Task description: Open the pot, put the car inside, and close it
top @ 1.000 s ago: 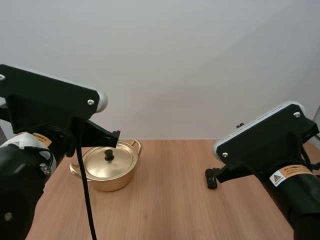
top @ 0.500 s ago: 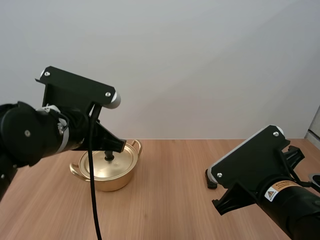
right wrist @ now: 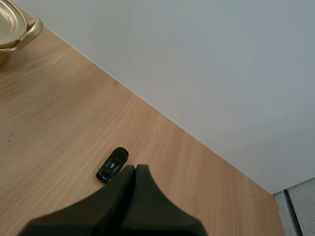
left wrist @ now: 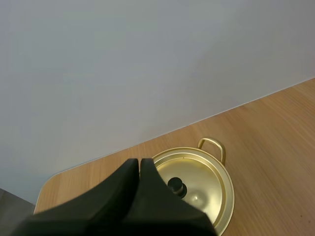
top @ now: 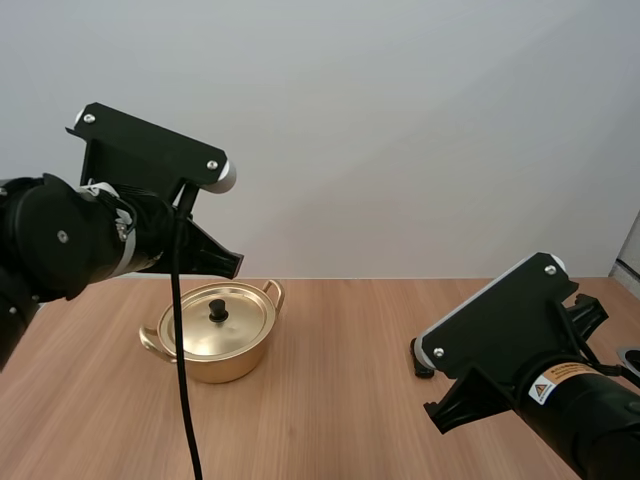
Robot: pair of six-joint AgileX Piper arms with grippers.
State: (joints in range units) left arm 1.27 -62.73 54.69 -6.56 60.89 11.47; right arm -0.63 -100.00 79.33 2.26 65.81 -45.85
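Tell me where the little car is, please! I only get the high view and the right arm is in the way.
Observer: In the right wrist view the car lies whole on the table, just past the right gripper tips.
Operator: Is that gripper open to grab it?
Observer: No, its fingers lie together as one dark wedge.
Operator: And the left one?
Observer: The left gripper is shut too, its tips still well above the knob of the lid on the pot.
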